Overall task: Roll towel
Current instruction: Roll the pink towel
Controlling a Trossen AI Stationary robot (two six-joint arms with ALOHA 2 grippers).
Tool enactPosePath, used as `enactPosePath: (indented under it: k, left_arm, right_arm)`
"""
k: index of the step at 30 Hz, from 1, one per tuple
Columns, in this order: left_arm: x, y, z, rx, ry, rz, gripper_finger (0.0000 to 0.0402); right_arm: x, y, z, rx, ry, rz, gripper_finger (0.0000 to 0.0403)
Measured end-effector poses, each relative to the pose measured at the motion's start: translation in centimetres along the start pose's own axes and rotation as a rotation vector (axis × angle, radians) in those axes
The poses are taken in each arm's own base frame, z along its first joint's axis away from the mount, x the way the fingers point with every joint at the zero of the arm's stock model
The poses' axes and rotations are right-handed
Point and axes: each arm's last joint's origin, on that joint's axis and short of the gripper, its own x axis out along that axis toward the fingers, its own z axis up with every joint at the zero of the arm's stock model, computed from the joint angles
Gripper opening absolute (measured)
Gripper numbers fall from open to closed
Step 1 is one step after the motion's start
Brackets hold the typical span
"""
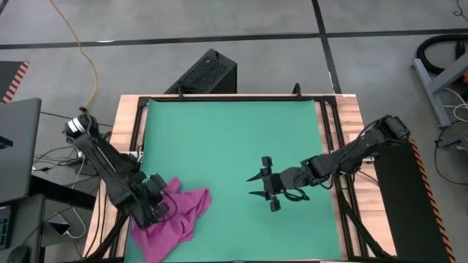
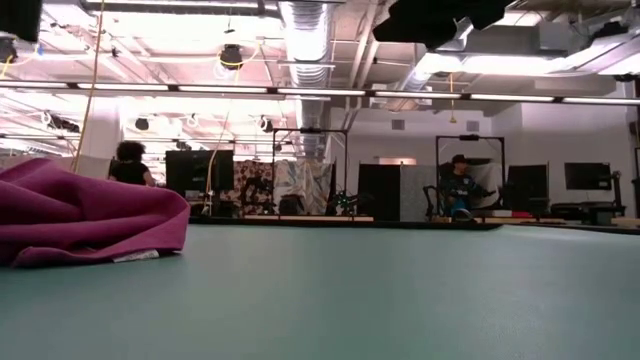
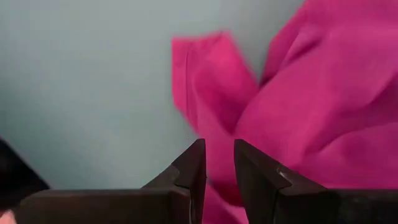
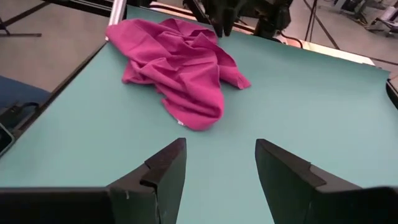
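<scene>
Lying crumpled on the green mat (image 1: 241, 146) toward its front-left corner, the towel (image 1: 175, 215) is a loose magenta heap with folds, a raised hump and one flap sticking out toward the mat's middle. It looks thin, soft and light, so I judge it will drape and slump instead of holding a shape, and a pinch will likely lift only a single layer while the rest drags. The mat seems to offer some grip, which should help a roll stay put. For rolling, it would first need to be spread flat; the sensible places to take hold are a free corner or a hemmed edge, such as the flap nearest the mat's centre, not the bunched middle.

The left gripper (image 3: 217, 165) sits right over the towel's left part, its fingers (image 3: 193, 168) nearly together with only a narrow slot between them; whether cloth is pinched in that slot I cannot tell. The right gripper (image 1: 261, 184) hovers above bare mat, well apart from the towel and pointing toward it, fingers spread wide and empty. The wooden tabletop (image 1: 351, 117) frames the mat.
</scene>
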Motion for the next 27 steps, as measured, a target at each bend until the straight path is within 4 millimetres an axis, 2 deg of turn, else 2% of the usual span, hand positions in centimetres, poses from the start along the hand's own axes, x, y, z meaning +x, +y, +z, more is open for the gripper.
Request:
enactPosePath:
  k: [6,11,13,16,21,23,27]
  left_arm:
    - [2.0,-1.3,-1.2,0.031,0.073,0.079,0.0073]
    - [2.4,-1.5,-1.5,0.033,0.131,0.103,0.0073]
    - [1.8,-1.6,-1.2,0.014,0.125,0.075,0.0073]
    - [-0.3,-1.7,-0.4,-0.005,0.073,-0.024,0.0073]
    - [-3.5,-0.3,0.9,-0.092,-0.01,-0.136,0.0079]
    - [-3.7,0.3,1.0,-0.108,-0.012,-0.142,0.0083]
    - [-3.2,0.0,0.8,-0.049,-0.014,-0.144,0.0102]
  right_arm:
    - [0.0,0.0,0.0,-0.001,0.001,-0.001,0.0212]
    - [0.0,-0.2,-0.1,-0.008,0.007,-0.007,0.0212]
    - [0.1,-0.4,-0.1,-0.009,0.01,-0.013,0.0212]
    - [0.2,-0.8,-0.1,-0.003,0.014,-0.028,0.0212]
    - [0.3,-1.3,-0.2,0.003,0.02,-0.046,0.0212]
    - [0.3,-1.3,-0.2,0.002,0.023,-0.046,0.0212]
    - [0.3,-1.3,-0.4,-0.004,0.042,-0.044,0.0212]
